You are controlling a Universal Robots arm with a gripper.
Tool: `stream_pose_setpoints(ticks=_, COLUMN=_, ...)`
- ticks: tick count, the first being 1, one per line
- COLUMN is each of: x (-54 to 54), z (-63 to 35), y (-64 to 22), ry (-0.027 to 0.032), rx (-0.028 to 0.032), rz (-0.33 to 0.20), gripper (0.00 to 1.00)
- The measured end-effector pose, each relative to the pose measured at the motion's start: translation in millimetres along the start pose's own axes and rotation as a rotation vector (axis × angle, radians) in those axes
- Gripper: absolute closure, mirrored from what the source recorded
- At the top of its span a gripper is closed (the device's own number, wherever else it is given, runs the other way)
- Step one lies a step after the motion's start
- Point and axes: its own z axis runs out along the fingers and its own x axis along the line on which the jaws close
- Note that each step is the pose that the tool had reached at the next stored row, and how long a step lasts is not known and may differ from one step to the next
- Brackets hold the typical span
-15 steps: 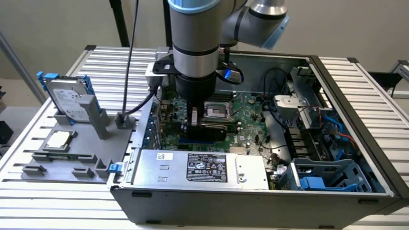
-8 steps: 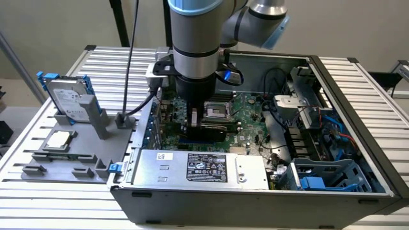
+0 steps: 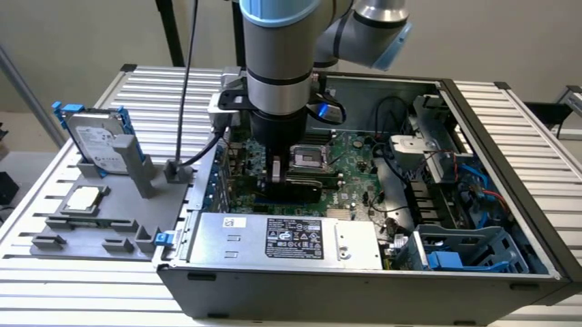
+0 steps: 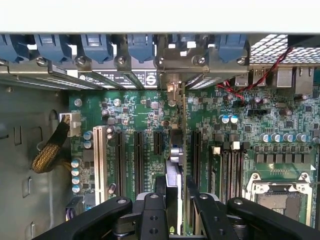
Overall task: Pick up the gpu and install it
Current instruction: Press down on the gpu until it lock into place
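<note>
The gpu stands upright and edge-on over the green motherboard, between two black expansion slots. Its silver end bracket lies close to the case's rear slot openings. My gripper is shut on the card's upper edge, with one black finger on each face. In the exterior view the gripper reaches down into the open computer case, and the card's black face shows just under it. I cannot tell whether the card's lower edge sits in a slot.
The power supply fills the case's near side, and the CPU socket lies just behind the gripper. A braided cable runs along the case wall. Outside, a grey fixture holds a hard drive with blue rails and a processor chip.
</note>
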Motion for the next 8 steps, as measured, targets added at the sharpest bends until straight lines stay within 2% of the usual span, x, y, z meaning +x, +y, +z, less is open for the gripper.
stream_pose_setpoints(ticks=8, x=0.2, z=4.6, y=0.1, ry=0.0015, rx=-0.0041, rz=0.0, gripper=0.74)
